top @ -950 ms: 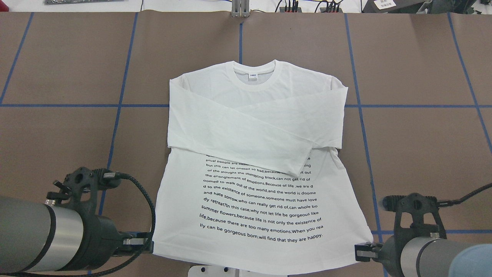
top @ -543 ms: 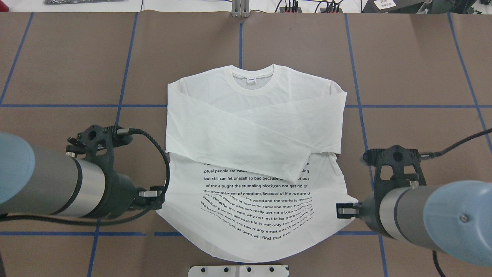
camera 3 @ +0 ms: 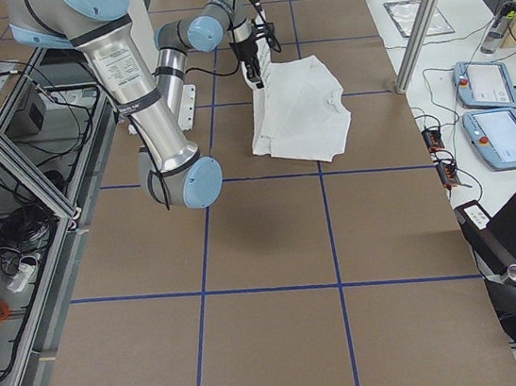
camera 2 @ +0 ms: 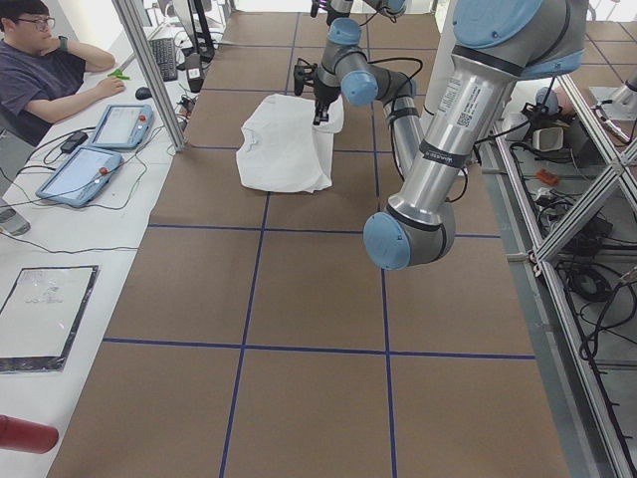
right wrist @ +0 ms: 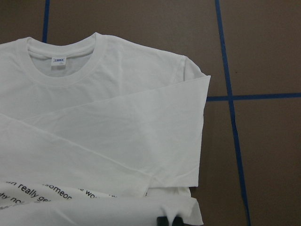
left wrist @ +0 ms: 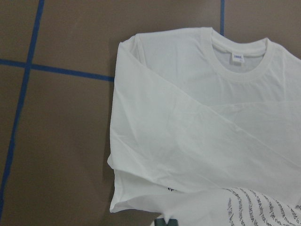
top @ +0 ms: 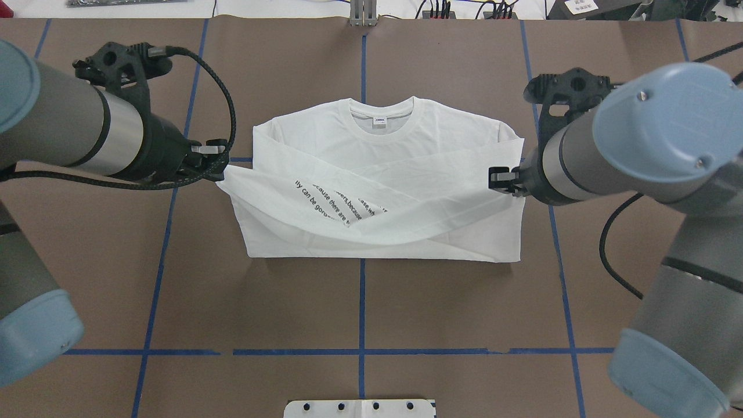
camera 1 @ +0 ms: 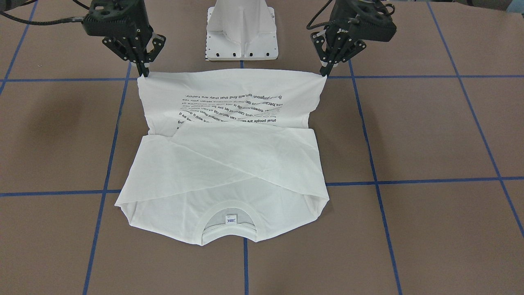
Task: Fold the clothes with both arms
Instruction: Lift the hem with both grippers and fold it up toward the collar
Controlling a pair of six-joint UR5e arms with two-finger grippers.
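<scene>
The brown worktop (top: 360, 302) has blue lines on it. Two big arms reach over it, the left arm (top: 69, 133) and the right arm (top: 638, 139). The white shirt (top: 377, 145) lies in the middle, with its sleeves crossed on its chest. Its bottom edge is held up off the worktop (the black words (camera 1: 229, 112) look all wavy). The left end effector (camera 1: 324, 73) pinches one bottom corner, and the right end effector (camera 1: 144, 73) pinches the other. A tiny label (camera 1: 231, 220) sits inside the neck.
</scene>
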